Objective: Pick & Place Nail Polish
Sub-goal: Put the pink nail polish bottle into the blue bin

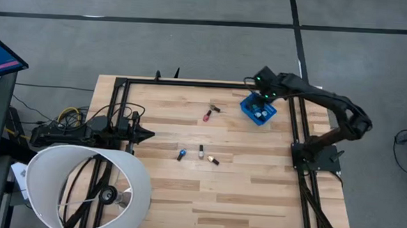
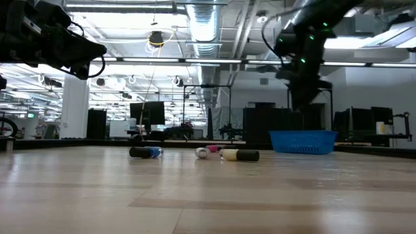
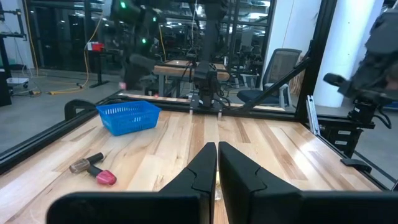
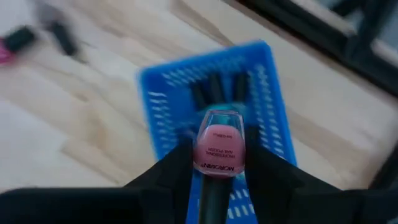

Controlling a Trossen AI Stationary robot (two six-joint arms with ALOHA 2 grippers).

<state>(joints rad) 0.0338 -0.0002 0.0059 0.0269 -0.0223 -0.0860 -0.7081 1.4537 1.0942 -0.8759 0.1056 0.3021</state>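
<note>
The nearest bottles lie in a loose row at mid-table: a blue-tipped nail polish bottle (image 1: 181, 155), a pale one with a dark cap (image 1: 201, 151) just beside it, and a dark-capped one (image 1: 214, 160) on the far side of that, all on their sides on the wooden table (image 1: 220, 199). Level with this row at the table's left edge, the left gripper (image 1: 145, 132) is held above the surface with its two fingers (image 3: 202, 171) pressed together and nothing between them. Farther back, a pink nail polish bottle (image 1: 207, 115) and a greyish-brown one with a black cap lie side by side, apart from the row. At the far right corner sits the blue plastic bin (image 1: 248, 106), with dark-capped bottles (image 4: 217, 90) already lying inside it. Directly above the bin, the right gripper (image 4: 217, 163) is clamped on a pink nail polish bottle (image 4: 219, 149), label facing the wrist camera, with the bottle suspended over the bin's interior and not touching it.
</note>
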